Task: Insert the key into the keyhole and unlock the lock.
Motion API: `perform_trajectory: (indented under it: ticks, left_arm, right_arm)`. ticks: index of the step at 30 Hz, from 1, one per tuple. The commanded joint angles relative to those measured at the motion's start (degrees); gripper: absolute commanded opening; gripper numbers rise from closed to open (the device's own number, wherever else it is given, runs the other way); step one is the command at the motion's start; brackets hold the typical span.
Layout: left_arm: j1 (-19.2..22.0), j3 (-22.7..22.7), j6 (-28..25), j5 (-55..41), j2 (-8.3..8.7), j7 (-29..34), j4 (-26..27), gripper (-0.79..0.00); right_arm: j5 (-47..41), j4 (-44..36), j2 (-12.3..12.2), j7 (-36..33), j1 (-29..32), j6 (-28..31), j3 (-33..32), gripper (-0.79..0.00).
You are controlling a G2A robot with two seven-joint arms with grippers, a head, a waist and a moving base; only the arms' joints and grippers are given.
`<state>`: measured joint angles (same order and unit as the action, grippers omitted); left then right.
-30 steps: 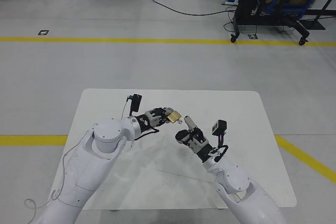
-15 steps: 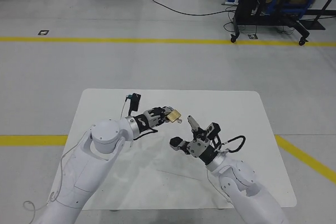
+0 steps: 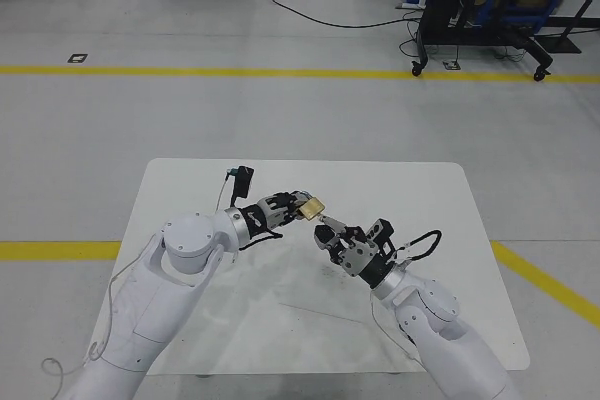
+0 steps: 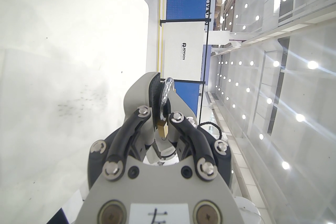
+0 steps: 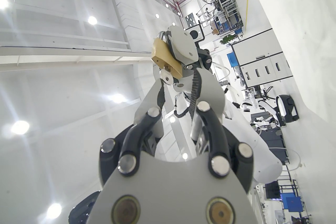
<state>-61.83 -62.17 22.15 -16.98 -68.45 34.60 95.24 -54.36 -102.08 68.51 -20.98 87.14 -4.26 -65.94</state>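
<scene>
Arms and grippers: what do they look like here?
The left arm and right arm have white rounded shells. The left gripper and right gripper each have a grey base, black link bars with silver rivets and pale fingers with black ribbed pads. A black cable loops at the right wrist; a white label marks the left gripper's base.

A brass lock (image 3: 311, 208) with a silver shackle (image 4: 168, 87) is held off the surface (image 3: 420, 200), just above the centre of the top view. It is clamped in the left end effector (image 3: 300, 205). The small silver key (image 5: 167, 77), not yet pinched by the right end effector (image 3: 326, 232), meets the keyhole in its underside.
</scene>
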Motion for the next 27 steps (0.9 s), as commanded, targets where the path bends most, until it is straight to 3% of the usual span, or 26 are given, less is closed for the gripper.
perform_trajectory:
  ticks: [1, 5, 12, 14, 17, 22, 27]
  left_arm:
    - [0.0, 0.1, -0.1, 0.1, -0.01, 0.1, 0.1, -0.785]
    - [0.0, 0.3, -0.1, 0.5, -0.02, 0.3, 0.0, -0.785]
    - [0.0, 0.2, -0.4, 0.8, 0.00, 0.5, 0.0, -0.785]
    - [-0.1, 0.2, -0.6, 0.9, 0.01, 0.5, 0.1, -0.785]
    - [-0.2, 0.2, -0.9, 1.2, 0.03, 0.7, 0.3, -0.785]
    - [-0.1, 0.3, -1.5, 2.2, 0.09, 1.2, 0.3, -0.785]
    - [-0.2, 0.5, -2.6, 3.5, 0.16, 1.3, 0.6, -0.785]
  right_arm:
    - [0.2, -0.1, 0.1, 0.3, 0.1, 0.2, -0.1, -0.733]
    - [0.3, -0.3, 0.1, 0.7, 0.2, 0.4, -0.5, -0.668]
    - [0.5, 0.2, 0.4, 1.0, -0.3, -0.5, -0.1, -0.720]
    - [0.2, 0.3, 0.5, 1.0, -0.3, -0.8, 0.0, -0.785]
    - [-2.4, 0.7, 0.6, 0.3, -0.4, -1.7, -0.3, -0.785]
    - [-13.5, 1.9, 0.7, -4.9, -0.8, -8.6, -1.8, -0.785]
    - [-28.8, 4.7, 0.9, -7.3, -1.8, -20.1, -3.4, -0.785]
